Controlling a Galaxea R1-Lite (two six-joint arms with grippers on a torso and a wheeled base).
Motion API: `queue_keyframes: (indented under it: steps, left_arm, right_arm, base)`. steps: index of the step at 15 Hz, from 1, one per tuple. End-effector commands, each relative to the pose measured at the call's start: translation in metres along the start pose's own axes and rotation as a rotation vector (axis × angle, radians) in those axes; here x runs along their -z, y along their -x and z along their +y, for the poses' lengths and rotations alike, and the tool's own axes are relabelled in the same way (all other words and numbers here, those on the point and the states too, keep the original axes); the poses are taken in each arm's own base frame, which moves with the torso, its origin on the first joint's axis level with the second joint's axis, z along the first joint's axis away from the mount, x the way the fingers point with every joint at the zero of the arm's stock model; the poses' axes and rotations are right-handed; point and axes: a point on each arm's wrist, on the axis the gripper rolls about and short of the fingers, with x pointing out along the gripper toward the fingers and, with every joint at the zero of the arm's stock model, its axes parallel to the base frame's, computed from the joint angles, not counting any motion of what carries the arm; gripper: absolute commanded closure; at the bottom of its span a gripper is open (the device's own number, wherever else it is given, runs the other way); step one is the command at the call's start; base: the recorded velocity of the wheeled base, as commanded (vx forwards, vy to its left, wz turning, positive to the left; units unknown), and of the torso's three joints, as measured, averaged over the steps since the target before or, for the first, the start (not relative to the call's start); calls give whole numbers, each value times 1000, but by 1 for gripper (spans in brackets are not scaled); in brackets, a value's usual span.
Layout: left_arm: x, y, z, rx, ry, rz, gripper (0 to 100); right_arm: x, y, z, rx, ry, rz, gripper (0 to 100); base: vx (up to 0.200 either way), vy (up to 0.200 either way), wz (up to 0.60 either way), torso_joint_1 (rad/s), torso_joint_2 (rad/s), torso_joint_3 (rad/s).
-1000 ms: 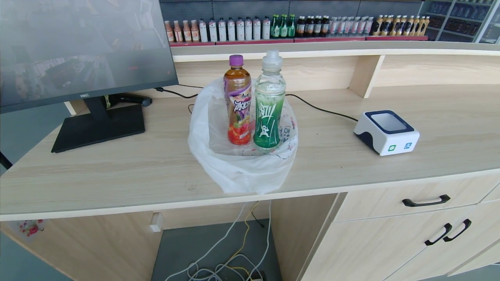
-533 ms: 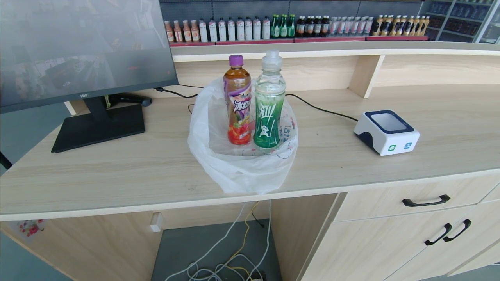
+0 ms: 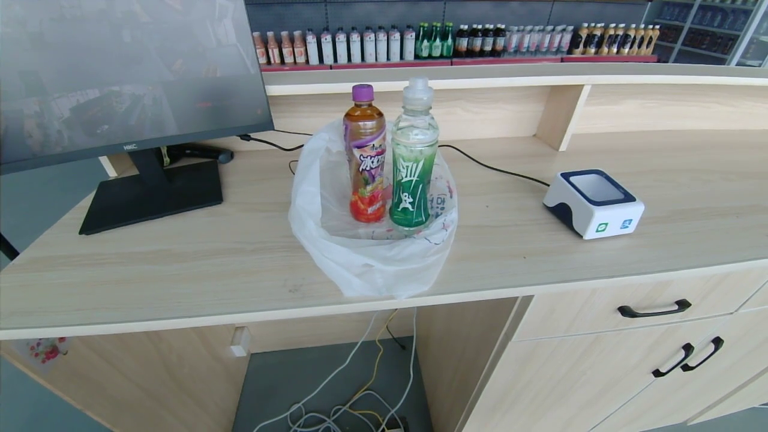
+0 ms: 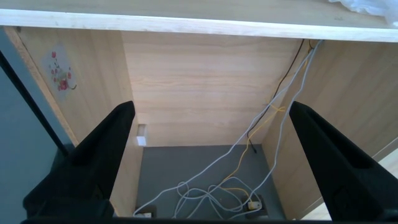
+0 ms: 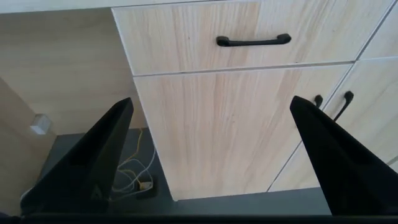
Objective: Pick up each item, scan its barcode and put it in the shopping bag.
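The light wood counter [image 3: 180, 264] carries the shopping bag [image 3: 366, 264] at its front edge. In the bag stand a tea bottle [image 3: 365, 156] and, just beside at 3 o'clock, a green drink bottle [image 3: 413, 162]. The barcode scanner [image 3: 593, 203] sits well apart at 3 o'clock. The left gripper [image 4: 211, 112] and right gripper [image 5: 212, 102] are held higher than the countertop, in front of it, fingers wide apart.

Your right gripper [image 5: 211, 102] hangs in front of the wooden cabinet front, its two dark fingers [image 5: 93, 168] spread wide with nothing between them. Past them you have a drawer [image 5: 186, 37] with a black handle [image 5: 254, 41] and a plain door [image 5: 224, 130] under it. Two more black handles [image 5: 342, 102] sit on the neighbouring doors. On the drawer's other side, loose cables [image 5: 138, 167] lie in an open recess, near a small white block [image 5: 40, 124] on its wall.
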Motion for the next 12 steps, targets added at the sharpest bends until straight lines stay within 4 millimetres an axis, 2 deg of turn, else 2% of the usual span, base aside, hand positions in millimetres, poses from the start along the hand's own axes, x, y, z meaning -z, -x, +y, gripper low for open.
queue_keyframes:
  steps: [1, 3, 7, 12]
  left_arm:
    - [0, 0, 0, -1, 1, 1, 0]
    - [0, 0, 0, 0, -5, 1, 0]
    - [0, 0, 0, -1, 6, -4, 0]
    - [0, 0, 0, -1, 10, 1, 0]
  right_arm:
    - [1, 2, 0, -7, 3, -21, 0]
    - [2, 1, 0, -7, 4, -19, 0]
    - [2, 1, 0, -9, 4, -19, 0]
    - [2, 1, 0, -7, 3, -19, 0]
  base:
    - [-200, 0, 0, 2, -2, 2]
    - [-200, 0, 0, 15, 2, 0]
    - [0, 0, 0, 0, 0, 0]
    - [0, -200, 0, 12, 5, 4]
